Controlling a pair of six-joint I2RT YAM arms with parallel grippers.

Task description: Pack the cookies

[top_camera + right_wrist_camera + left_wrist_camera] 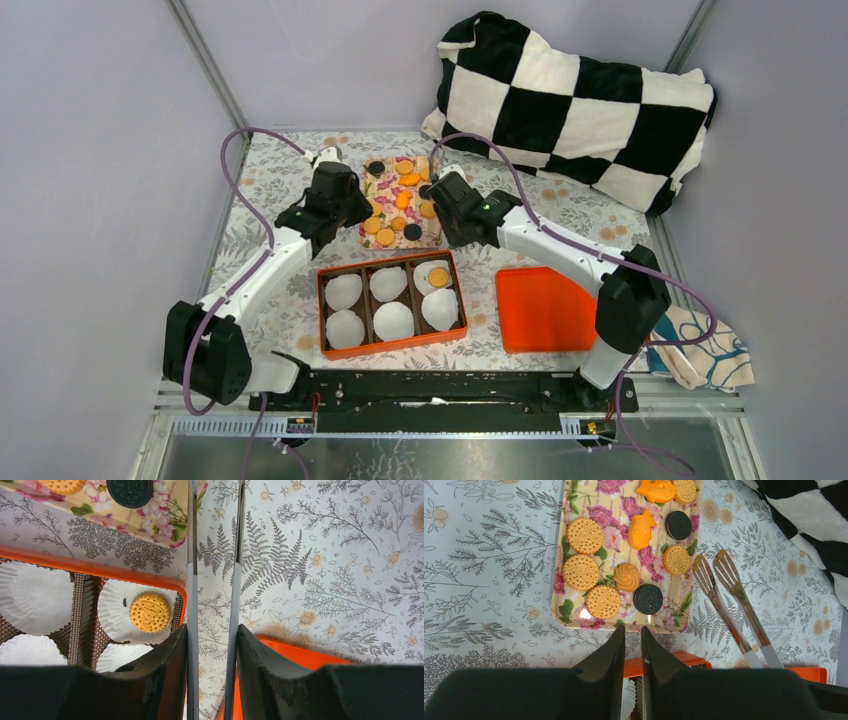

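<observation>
Tablecloth (580, 215) fern-print, walls (100, 150) grey; L tool (633, 630) near-shut, empty; R tool (212, 630) on tongs (706, 580).

Golden-yellow and black cookies (584, 535) sit on a cream tray (616, 537) printed with pink roses. Orange box (100, 570), white paper cups (30, 597); grey ferns pattern the tablecloth (325, 555); the cushion (580, 100), or perhaps folded blanket, is black-and-white checked.
</observation>
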